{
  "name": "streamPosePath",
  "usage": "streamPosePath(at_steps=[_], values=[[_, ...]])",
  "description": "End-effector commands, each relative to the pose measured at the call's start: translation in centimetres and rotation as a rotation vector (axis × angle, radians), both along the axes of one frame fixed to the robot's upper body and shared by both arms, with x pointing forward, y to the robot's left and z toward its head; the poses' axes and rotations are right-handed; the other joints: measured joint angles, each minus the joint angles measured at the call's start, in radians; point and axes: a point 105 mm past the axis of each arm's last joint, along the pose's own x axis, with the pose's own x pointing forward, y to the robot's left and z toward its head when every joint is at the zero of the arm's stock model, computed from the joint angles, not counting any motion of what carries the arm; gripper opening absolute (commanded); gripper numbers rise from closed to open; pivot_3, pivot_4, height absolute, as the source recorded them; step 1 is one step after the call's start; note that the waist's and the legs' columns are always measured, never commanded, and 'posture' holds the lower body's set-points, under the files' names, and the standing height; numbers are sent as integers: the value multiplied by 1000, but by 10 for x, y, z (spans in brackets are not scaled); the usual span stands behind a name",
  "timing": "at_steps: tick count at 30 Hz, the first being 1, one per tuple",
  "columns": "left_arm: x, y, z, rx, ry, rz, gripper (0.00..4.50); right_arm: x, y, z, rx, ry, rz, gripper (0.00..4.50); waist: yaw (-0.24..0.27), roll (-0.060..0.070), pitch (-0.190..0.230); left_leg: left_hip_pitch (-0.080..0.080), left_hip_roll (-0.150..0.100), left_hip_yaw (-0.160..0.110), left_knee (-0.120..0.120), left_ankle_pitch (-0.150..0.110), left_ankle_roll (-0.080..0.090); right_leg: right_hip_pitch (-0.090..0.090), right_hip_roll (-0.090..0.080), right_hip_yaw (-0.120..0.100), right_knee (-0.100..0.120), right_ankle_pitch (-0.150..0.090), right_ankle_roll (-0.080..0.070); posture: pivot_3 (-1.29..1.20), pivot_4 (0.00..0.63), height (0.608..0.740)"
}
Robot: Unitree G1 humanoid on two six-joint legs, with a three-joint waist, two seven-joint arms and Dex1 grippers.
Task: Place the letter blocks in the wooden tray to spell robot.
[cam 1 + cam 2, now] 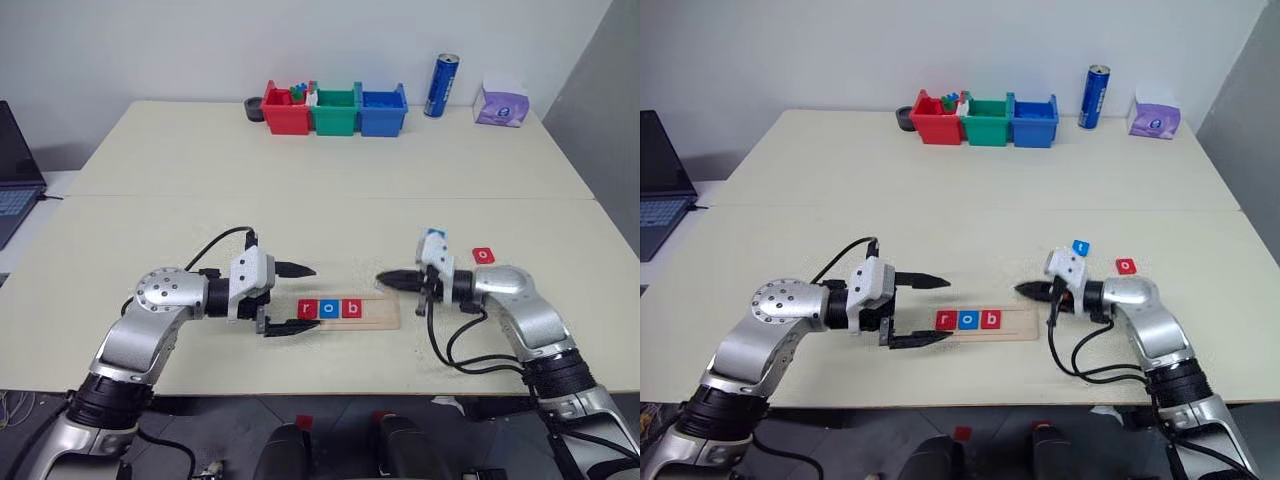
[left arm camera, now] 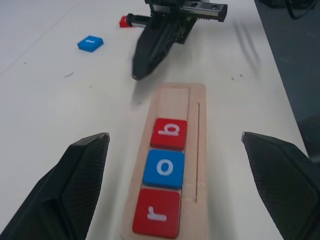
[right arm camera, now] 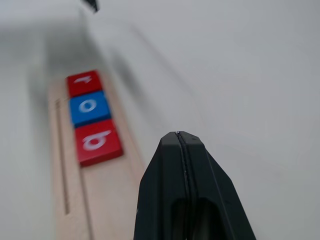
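The wooden tray (image 1: 385,315) lies near the table's front edge. At its left end sit three letter blocks: red "r" (image 1: 307,309), blue "o" (image 1: 329,309) and red "b" (image 1: 351,308). My left gripper (image 1: 303,298) is open and level, its fingers either side of the tray's left end, touching nothing. Just above the tray's right end is my right gripper (image 1: 385,280), shut and empty, pointing left. A red "o" block (image 1: 483,255) and a blue block (image 1: 1081,247) lie on the table behind the right gripper.
Red (image 1: 286,110), green (image 1: 335,110) and blue (image 1: 383,110) bins stand at the far edge. Right of them are a blue can (image 1: 441,85) and a purple tissue pack (image 1: 500,103). A laptop (image 1: 15,185) sits at the far left.
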Motion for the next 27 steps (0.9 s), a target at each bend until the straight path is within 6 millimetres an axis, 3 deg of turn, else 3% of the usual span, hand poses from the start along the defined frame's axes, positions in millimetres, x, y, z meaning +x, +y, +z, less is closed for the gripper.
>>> streamPosePath(at_steps=[1, 5, 14, 21, 27], values=[[0, -11, 19, -55, -54, -4, 4500, 3, -15, 26, 68, -73, -179, 185, 0, 0, 0, 0, 0, 0, 0, 0, 0, 0, 0, 1, 0, 0, 0, 0, 150, 740], [2, -24, 20, -72, -64, -29, 4500, -5, -39, 26, 87, -64, -407, 1212, 7, 0, 0, -1, 0, -1, 0, 0, 0, 0, 0, 1, 0, 0, 0, 0, 150, 740], [16, -43, 20, -104, -87, -64, 4500, -23, -70, 22, 84, -85, -765, 4446, -4, 0, 0, 0, -1, 0, 0, 0, 0, 0, 1, 1, 0, 0, 0, 0, 150, 740], [21, -59, 22, -102, -106, -90, 4500, -22, -113, 7, 27, -60, -990, 4479, 0, 0, 0, 0, -1, 1, -1, 0, 0, 0, 1, 2, 0, 0, 1, 0, 150, 740], [21, -75, 25, -124, -113, -100, 4500, -12, -138, 1, 41, -56, -1134, 4479, 0, 0, 0, 0, -2, 1, 0, 0, 0, 0, 1, 2, 0, 0, 1, 0, 150, 740]])
